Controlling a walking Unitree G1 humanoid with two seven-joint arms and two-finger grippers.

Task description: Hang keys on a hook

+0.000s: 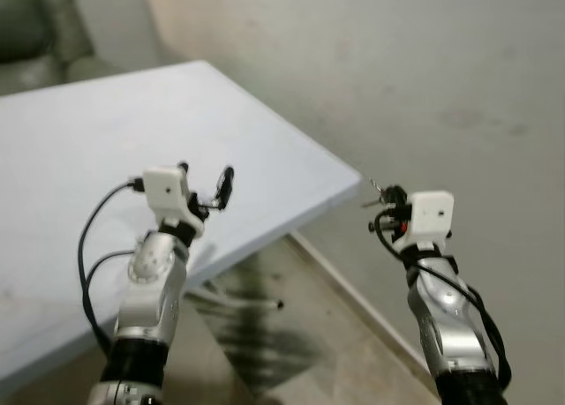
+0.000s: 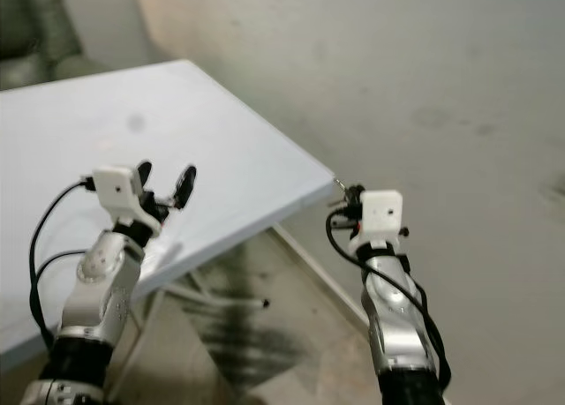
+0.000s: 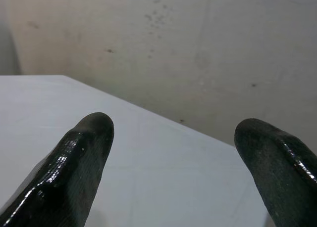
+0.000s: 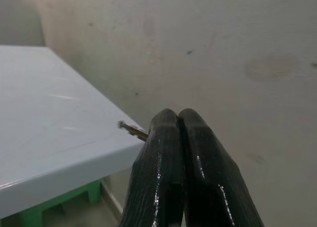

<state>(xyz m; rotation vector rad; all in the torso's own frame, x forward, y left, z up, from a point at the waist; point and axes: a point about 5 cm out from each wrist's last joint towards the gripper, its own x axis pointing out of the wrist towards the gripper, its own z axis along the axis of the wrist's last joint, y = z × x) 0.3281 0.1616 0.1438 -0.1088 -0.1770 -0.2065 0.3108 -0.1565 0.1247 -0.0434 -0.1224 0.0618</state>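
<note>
Pressed tight together at lower centre of the frame, the right gripper (image 4: pixel 178 120) pinches the keys (image 4: pixel 132 130), a metal tip poking out beside its fingers. Carrying seems the step; next comes finding a hook on the wall (image 1: pixel 424 78). Over the table (image 1: pixel 106 140), the left gripper (image 1: pixel 205 186) is spread, holding nothing.

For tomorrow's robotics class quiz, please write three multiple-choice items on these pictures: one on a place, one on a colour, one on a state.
1. Where is the left gripper?
A. over the white table
B. against the wall
C. on the floor

2. What colour are the gripper fingers?
A. silver
B. black
C. green

3. How is the right gripper?
A. wide open
B. resting on the table
C. shut on the keys

Answers:
1 A, its fingers stand above the tabletop.
2 B, both wrist views show glossy black fingers.
3 C, the fingers press together with a metal key tip sticking out.
</note>
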